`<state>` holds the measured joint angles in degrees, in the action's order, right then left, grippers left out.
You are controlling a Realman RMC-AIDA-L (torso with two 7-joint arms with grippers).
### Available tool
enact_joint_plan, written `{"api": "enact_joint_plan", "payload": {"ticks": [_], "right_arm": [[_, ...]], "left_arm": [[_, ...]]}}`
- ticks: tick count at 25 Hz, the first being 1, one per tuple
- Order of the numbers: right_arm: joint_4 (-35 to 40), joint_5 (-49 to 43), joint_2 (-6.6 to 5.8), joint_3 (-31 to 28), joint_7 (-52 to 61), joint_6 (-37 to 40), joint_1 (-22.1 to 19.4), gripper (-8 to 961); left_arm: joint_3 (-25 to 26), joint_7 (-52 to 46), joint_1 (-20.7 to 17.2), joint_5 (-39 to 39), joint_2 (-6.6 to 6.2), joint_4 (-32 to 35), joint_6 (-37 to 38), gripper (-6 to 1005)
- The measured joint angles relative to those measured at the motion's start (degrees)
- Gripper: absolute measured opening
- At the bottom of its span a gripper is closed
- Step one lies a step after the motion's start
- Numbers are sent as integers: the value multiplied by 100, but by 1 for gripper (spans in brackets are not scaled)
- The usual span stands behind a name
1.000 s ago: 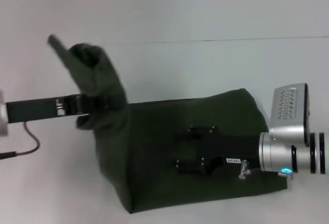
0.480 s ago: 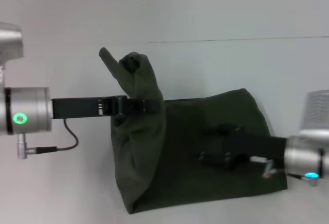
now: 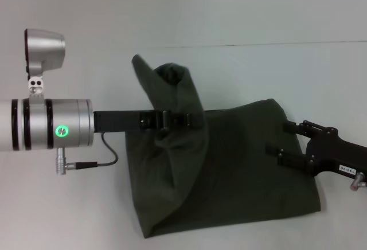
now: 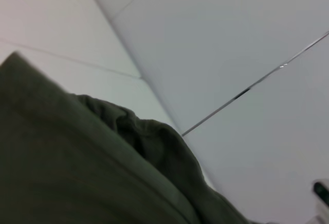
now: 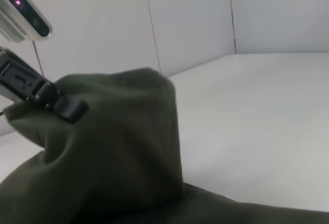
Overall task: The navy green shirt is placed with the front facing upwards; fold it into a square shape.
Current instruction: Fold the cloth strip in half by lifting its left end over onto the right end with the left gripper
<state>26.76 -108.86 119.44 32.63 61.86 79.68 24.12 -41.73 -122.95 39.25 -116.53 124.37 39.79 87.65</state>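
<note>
The navy green shirt [image 3: 241,170] lies partly folded on the white table [image 3: 63,215], plain green side up. Its left part is raised in a bunched peak. My left gripper [image 3: 192,119] reaches in from the left and is shut on that raised fabric, held above the shirt's left half. The right wrist view shows the same lifted fold [image 5: 118,147] with the left gripper [image 5: 67,107] clamped on it. Green cloth [image 4: 77,172] fills the lower left of the left wrist view. My right gripper [image 3: 280,141] hangs open at the shirt's right edge, holding nothing.
A thin seam line [image 3: 258,45] crosses the table behind the shirt. A black cable [image 3: 97,161] loops under the left wrist. Bare tabletop lies in front, to the left and behind.
The left gripper has carried the lifted fabric rightwards over the shirt. The right gripper has pulled back from the shirt's middle to its right edge.
</note>
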Motion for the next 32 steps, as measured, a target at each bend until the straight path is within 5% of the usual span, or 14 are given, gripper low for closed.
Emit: {"api": "enact_joint_plan", "payload": {"ticks": [11,20,32], "right_arm": [[7,1,8,-144,6,6,-43,796],[22,6,9,-185,15,12,-70,794],[45,6,-51,-359,19,12,-149,794]], "left_arm": [[-34,548,-294,849,-15,-2,127,64],[-221,925,-157,1159,17,-446,-95,64],[-1029,1375,20,1722,35,-1143,-1028,57]]}}
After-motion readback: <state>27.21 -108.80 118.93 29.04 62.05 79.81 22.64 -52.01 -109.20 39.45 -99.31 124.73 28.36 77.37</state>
